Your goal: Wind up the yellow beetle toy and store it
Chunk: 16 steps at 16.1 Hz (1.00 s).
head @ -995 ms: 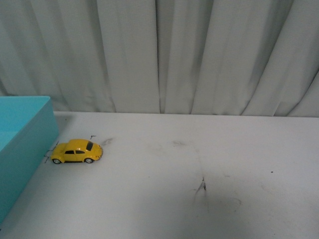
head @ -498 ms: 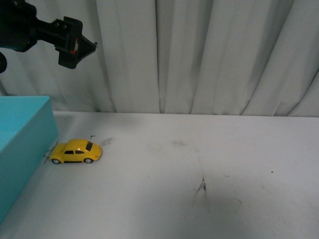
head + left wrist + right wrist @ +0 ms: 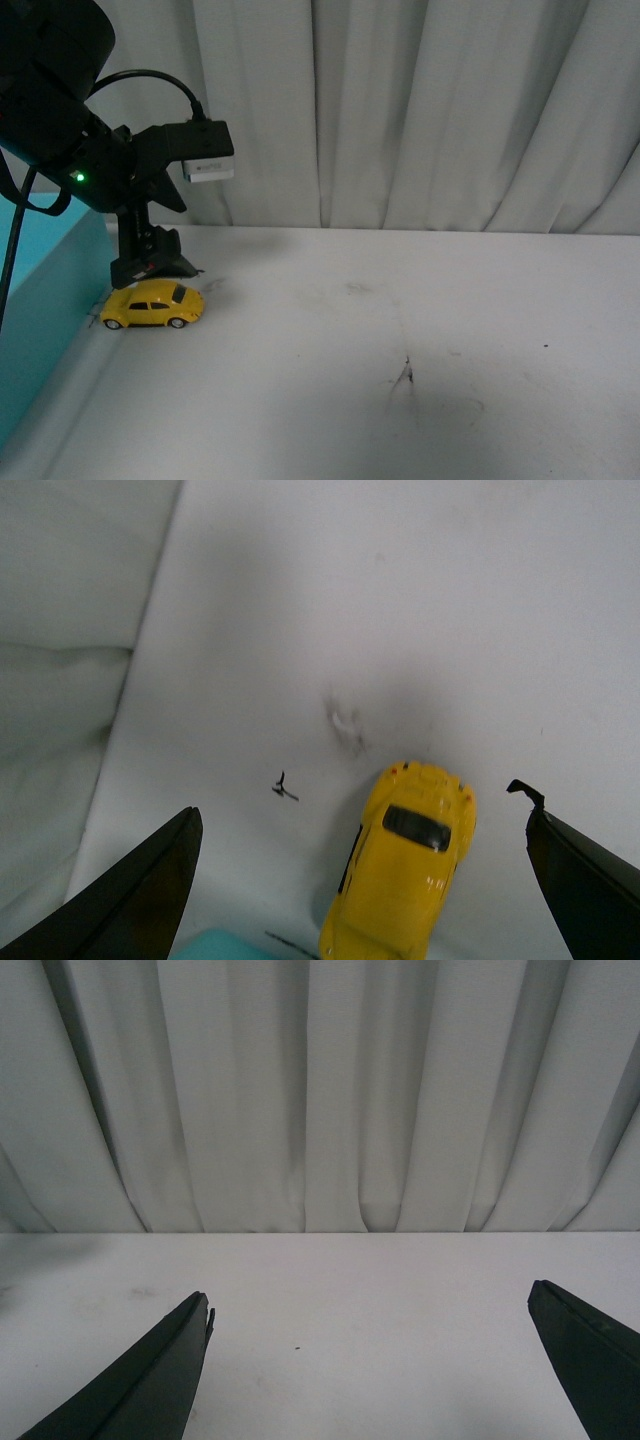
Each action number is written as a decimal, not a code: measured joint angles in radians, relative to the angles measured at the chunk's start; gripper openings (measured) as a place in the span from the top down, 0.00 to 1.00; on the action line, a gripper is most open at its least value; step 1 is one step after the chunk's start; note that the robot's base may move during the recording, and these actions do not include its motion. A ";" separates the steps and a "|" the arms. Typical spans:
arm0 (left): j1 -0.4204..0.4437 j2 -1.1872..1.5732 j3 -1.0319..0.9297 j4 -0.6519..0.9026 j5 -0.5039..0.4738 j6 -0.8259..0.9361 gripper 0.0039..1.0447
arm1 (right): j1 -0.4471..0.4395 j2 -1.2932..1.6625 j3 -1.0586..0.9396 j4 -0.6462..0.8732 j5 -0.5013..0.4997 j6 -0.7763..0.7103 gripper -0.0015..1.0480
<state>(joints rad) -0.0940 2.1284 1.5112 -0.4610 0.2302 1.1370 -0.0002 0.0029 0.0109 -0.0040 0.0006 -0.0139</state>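
Note:
The yellow beetle toy (image 3: 153, 305) stands on its wheels on the white table at the left, right beside the teal box (image 3: 45, 330). My left gripper (image 3: 152, 264) hangs open just above and behind it. In the left wrist view the toy (image 3: 402, 862) lies between the two dark fingers, nearer the one (image 3: 590, 885) than the other (image 3: 130, 900), touching neither. My right gripper (image 3: 370, 1370) is open over bare table, with nothing between its fingers; it does not show in the front view.
The teal box fills the left edge, and a corner of it (image 3: 215, 947) shows in the left wrist view. A grey curtain (image 3: 400, 110) hangs behind the table. Dark scuff marks (image 3: 404, 375) lie on the white table (image 3: 420, 340).
My left arm has come down from the upper left of the front view to just above the toy. The toy has not moved.

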 joint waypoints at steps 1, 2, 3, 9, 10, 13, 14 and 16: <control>0.006 0.016 0.020 -0.028 -0.024 0.042 0.06 | 0.000 0.000 0.000 0.000 0.000 0.000 0.06; 0.014 0.042 0.042 -0.056 -0.063 0.088 0.06 | 0.000 0.000 0.000 0.000 0.000 0.000 0.06; 0.019 0.061 0.054 -0.072 -0.084 0.124 0.06 | 0.000 0.000 0.000 0.000 0.000 0.000 0.06; 0.045 0.176 0.117 -0.168 -0.153 0.235 0.06 | 0.000 0.000 0.000 0.000 0.000 0.000 0.06; 0.045 0.185 0.122 -0.169 -0.156 0.239 0.06 | 0.000 0.000 0.000 0.000 0.000 0.000 0.06; 0.043 0.208 0.129 -0.177 -0.171 0.258 0.06 | 0.000 0.000 0.000 0.000 0.000 0.000 0.06; 0.040 0.215 0.137 -0.184 -0.172 0.259 0.11 | 0.000 0.000 0.000 0.000 0.000 0.000 0.06; 0.026 0.229 0.154 -0.185 -0.190 0.256 0.50 | 0.000 0.000 0.000 0.000 0.000 0.000 0.06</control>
<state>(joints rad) -0.0681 2.3577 1.6653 -0.6456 0.0399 1.3933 -0.0002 0.0029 0.0109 -0.0040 0.0002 -0.0139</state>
